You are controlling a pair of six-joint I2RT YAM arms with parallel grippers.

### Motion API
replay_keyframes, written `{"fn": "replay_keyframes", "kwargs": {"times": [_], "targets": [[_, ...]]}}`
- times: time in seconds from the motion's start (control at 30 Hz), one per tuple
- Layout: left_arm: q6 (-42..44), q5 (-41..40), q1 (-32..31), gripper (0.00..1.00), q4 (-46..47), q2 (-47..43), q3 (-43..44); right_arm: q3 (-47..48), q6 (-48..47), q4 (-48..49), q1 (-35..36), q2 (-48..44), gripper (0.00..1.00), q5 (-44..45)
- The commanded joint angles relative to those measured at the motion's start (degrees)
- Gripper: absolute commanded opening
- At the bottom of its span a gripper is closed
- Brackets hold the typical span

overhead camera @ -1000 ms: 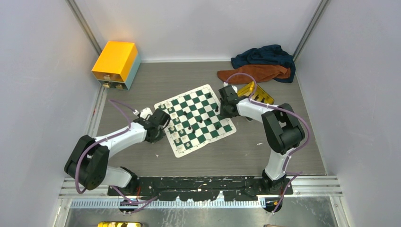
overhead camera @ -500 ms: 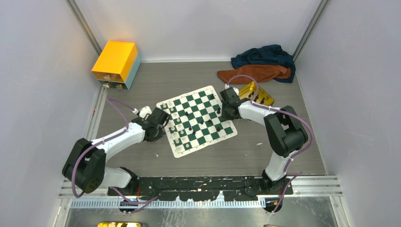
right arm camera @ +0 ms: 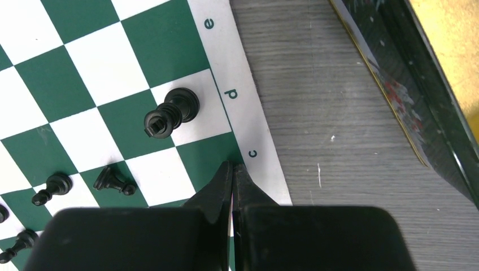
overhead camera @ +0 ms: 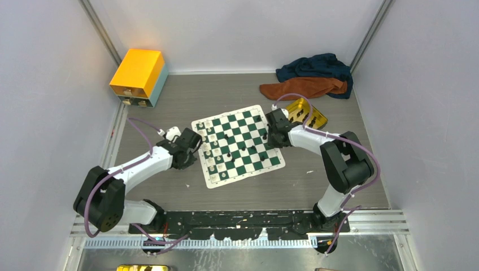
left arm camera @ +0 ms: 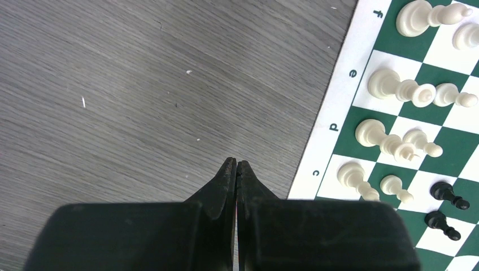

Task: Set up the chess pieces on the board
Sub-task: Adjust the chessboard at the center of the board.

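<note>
Right wrist shows black piece [right arm camera: 171, 113] beside letter d [right arm camera: 230, 94], left wrist cream pieces [left arm camera: 387, 83], both jaws pinched together, empty.

From above, the chess pieces [overhead camera: 227, 153] are too small to tell by kind, and the right arm [overhead camera: 308, 137] and its cable cover part of the gold tin [overhead camera: 317, 118]. In the left wrist view the board [left arm camera: 339, 96] runs off the right edge, cutting a white piece [left arm camera: 467, 35]. In the right wrist view a black pawn [right arm camera: 16, 244] sits to the left of the black housing of the jaws.
</note>
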Motion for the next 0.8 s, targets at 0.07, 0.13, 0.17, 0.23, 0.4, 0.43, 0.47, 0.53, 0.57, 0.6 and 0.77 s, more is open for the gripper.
{"fn": "replay_keyframes", "kwargs": {"times": [0.07, 0.13, 0.17, 0.23, 0.4, 0.43, 0.47, 0.53, 0.57, 0.6, 0.77], "targets": [[-0.4, -1.7, -0.1, 0.00, -0.8, -1.3, 2.7, -2.9, 0.6, -3.1, -0.2, -3.6, 0.01, 1.6], [-0.5, -1.7, -0.1, 0.00, -0.8, -1.3, 2.8, -3.4, 0.7, -3.1, -0.2, -4.0, 0.01, 1.4], [-0.5, -1.6, -0.1, 0.00, -0.9, -1.2, 2.8, -3.7, 0.8, -3.2, -0.2, -4.3, 0.01, 1.4], [-0.6, -1.6, -0.1, 0.00, -0.8, -1.2, 2.8, -4.1, 0.8, -3.3, -0.2, -4.7, 0.01, 1.3], [-0.7, -1.7, -0.1, 0.00, -0.8, -1.1, 3.1, -4.8, 1.0, -3.8, -0.1, -5.6, 0.01, 1.2], [-0.7, -1.8, -0.1, 0.00, -0.9, -1.0, 3.1, -4.9, 1.1, -3.8, -0.1, -5.8, 0.01, 1.2], [-0.7, -1.9, -0.2, 0.00, -0.9, -1.0, 3.2, -5.0, 1.2, -3.9, -0.1, -6.1, 0.01, 1.1], [-0.7, -1.9, -0.1, 0.00, -1.1, -1.0, 3.3, -5.2, 1.3, -4.3, 0.0, -6.5, 0.01, 1.1], [-0.7, -2.0, -0.1, 0.00, -1.1, -1.0, 3.3, -5.3, 1.3, -4.4, 0.1, -6.7, 0.01, 1.1], [-0.7, -2.1, -0.1, 0.00, -1.2, -1.1, 3.4, -5.3, 1.2, -4.6, 0.1, -6.9, 0.01, 1.2], [-0.6, -2.1, -0.1, 0.00, -1.2, -0.6, 4.1, -4.3, 0.8, -5.7, 0.1, -7.8, 0.01, 2.0]]}}
